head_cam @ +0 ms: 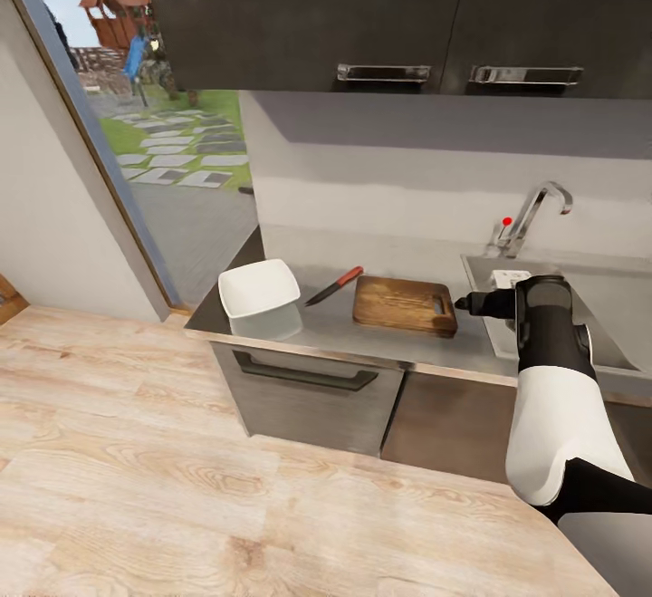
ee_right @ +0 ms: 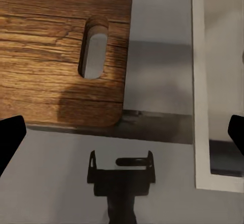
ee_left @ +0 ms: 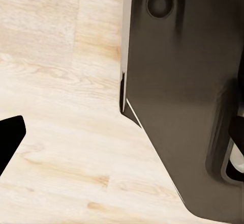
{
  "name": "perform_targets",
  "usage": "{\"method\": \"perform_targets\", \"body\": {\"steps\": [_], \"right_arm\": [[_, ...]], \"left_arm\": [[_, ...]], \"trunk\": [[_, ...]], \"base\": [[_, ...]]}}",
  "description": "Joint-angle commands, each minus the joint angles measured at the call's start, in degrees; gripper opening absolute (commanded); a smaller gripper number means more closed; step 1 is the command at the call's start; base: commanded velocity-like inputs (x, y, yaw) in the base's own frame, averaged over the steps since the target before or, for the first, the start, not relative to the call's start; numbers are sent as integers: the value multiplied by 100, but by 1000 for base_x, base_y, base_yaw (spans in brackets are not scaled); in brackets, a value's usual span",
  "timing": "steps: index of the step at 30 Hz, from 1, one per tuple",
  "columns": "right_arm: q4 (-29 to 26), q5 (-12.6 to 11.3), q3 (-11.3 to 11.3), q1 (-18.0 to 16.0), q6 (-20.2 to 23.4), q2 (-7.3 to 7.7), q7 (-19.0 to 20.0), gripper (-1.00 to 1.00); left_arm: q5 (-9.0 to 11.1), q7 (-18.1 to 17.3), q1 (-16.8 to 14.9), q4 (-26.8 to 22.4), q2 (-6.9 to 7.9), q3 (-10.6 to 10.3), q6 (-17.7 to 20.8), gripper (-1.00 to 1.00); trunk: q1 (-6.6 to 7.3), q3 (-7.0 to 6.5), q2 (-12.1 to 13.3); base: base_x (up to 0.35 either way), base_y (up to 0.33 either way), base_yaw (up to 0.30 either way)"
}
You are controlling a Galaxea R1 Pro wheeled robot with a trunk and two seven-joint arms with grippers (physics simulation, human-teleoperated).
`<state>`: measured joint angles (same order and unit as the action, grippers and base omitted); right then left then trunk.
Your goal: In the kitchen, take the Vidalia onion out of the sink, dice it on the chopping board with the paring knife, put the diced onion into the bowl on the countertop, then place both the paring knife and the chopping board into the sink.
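The right gripper [head_cam: 464, 304] hangs over the countertop [head_cam: 362, 334], between the chopping board [head_cam: 403, 303] and the sink [head_cam: 507, 282], its fingers spread wide with nothing held. The onion is not visible; judging by the task, it lies in the basin just beyond, nearer this arm. The paring knife [head_cam: 333, 286] lies by the board's far end.

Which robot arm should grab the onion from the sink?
Probably the right. Its claw hovers over the countertop between the chopping board and the sink. The left wrist view faces the floor.
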<state>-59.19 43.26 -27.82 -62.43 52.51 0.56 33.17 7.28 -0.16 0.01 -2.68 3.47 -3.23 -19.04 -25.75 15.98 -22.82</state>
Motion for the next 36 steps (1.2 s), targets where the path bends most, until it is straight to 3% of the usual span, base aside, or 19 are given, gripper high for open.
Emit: {"method": "perform_targets", "body": {"steps": [1,8,28,33,35,36], "right_arm": [[-5,60,-10,-6,1,1,58,100],[-5,68,-20,-6,-12,11,55,100],[420,85,-35,-1,-72,31,21,100],[1034,91,-60,10,-575,61,-56,100],[1516,93,-99,11,-941,123,-232,100],[2160,85,-155,11,-1395,241,-549,100]], "left_arm": [[54,-2,0,-4,0,-37,-12,100],[54,-2,0,3,-26,-43,-12,100],[47,-2,0,-21,-40,-26,-12,100],[45,-2,-1,-36,-45,-21,-17,100],[45,-2,-1,-70,-45,-15,-20,100],[45,-2,-1,-228,-33,-18,-21,100]], "trunk": [[-3,9,-10],[-3,9,-10],[-3,9,-10],[-3,9,-10],[-3,9,-10],[-3,9,-10]], "base": [[0,0,0],[-143,0,0],[-327,0,0],[-110,0,0],[-28,0,0],[-7,0,0]]}}
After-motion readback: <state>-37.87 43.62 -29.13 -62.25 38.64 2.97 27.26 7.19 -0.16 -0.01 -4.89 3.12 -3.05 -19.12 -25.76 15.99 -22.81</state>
